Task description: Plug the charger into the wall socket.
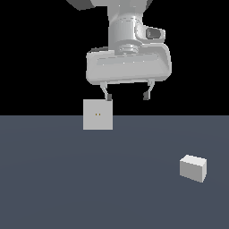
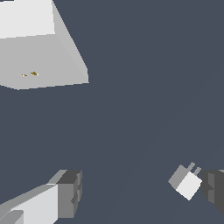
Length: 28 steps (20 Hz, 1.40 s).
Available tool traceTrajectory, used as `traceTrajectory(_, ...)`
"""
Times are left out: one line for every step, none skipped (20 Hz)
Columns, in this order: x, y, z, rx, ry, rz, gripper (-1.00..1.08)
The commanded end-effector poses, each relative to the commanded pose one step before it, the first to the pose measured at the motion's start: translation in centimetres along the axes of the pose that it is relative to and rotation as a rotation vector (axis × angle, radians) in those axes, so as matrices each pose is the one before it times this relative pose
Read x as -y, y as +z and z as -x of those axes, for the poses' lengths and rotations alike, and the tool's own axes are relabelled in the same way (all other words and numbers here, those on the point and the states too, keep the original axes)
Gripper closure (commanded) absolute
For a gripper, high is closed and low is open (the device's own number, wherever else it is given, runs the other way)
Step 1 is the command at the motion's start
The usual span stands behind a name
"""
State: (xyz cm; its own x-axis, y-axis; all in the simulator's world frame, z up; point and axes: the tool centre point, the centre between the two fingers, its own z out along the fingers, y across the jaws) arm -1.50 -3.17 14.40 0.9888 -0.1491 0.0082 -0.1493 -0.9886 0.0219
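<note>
Hung high above the tabletop [image 1: 67, 188] with fingers [image 1: 107, 95] spread wide and empty, charger [image 1: 193, 168] lying well apart from the upright wall socket [image 1: 97, 114].

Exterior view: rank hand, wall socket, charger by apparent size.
1. hand, though it may sit nearer the camera
2. wall socket
3. charger, slightly smaller than the socket; its depth differs, so true sizes are unsure

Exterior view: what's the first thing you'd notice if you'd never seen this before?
The big white robot gripper hanging high over the dark grey floor, its jaws open and holding nothing. Just below it stands a flat light-grey square socket plate with two tiny orange slots. A small plain light-grey charger block sits alone on the floor, off toward the exterior view's right.
</note>
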Motion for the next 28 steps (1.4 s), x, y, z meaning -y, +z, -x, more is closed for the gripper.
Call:
traceTrajectory(-1.567,0.934,0.470,-0.00231,0.07484,-0.00002,-0.92)
traceTrajectory(-0.721,0.434,0.211,-0.00134,0.03519,-0.00017,-0.92)
traceTrajectory(-0.770,0.465,0.228,-0.00143,0.03762,-0.00018,-0.92)
traceTrajectory(-0.816,0.493,0.244,-0.00151,0.03989,-0.00020,-0.92)
traceTrajectory(-0.860,0.520,0.260,-0.00159,0.04202,-0.00021,-0.92)
traceTrajectory(-0.881,0.534,0.269,-0.00163,0.04306,-0.00021,-0.92)
traceTrajectory(-0.840,0.510,0.257,-0.00154,0.04105,-0.00021,-0.92)
traceTrajectory(-0.794,0.483,0.245,-0.00146,0.03881,-0.00020,-0.92)
traceTrajectory(-0.748,0.456,0.232,-0.00137,0.03656,-0.00019,-0.92)
traceTrajectory(-0.702,0.429,0.219,-0.00128,0.03431,-0.00018,-0.92)
traceTrajectory(-0.655,0.402,0.206,-0.00118,0.03205,-0.00018,-0.92)
traceTrajectory(-0.608,0.375,0.193,-0.00108,0.02977,-0.00018,-0.92)
traceTrajectory(-0.560,0.348,0.179,-0.00099,0.02746,-0.00018,-0.92)
traceTrajectory(-0.512,0.320,0.165,-0.00089,0.02514,-0.00018,-0.92)
traceTrajectory(-0.462,0.292,0.151,-0.00079,0.02276,-0.00019,-0.92)
traceTrajectory(-0.411,0.262,0.137,-0.00069,0.02033,-0.00020,-0.92)
traceTrajectory(-0.360,0.233,0.122,-0.00058,0.01787,-0.00021,-0.92)
traceTrajectory(-0.307,0.202,0.108,-0.00047,0.01535,-0.00021,-0.92)
traceTrajectory(-0.256,0.171,0.092,-0.00037,0.01284,-0.00021,-0.92)
traceTrajectory(-0.205,0.140,0.076,-0.00027,0.01036,-0.00020,-0.92)
traceTrajectory(-0.156,0.109,0.060,-0.00019,0.00794,-0.00017,-0.92)
traceTrajectory(-0.110,0.078,0.043,-0.00012,0.00563,-0.00014,-0.92)
traceTrajectory(-0.064,0.046,0.026,-0.00007,0.00331,-0.00009,-0.92)
traceTrajectory(-0.021,0.015,0.009,-0.00002,0.00109,-0.00003,-0.92)
traceTrajectory(0.085,-0.059,-0.042,0.00095,-0.00650,0.00083,-0.92)
traceTrajectory(0.001,0.030,0.004,0.00000,0.00000,0.00000,-0.92)
traceTrajectory(0.003,0.090,0.012,0.00000,0.00000,0.00000,-0.92)
traceTrajectory(-0.016,0.147,0.007,0.00002,0.00047,-0.00013,-0.92)
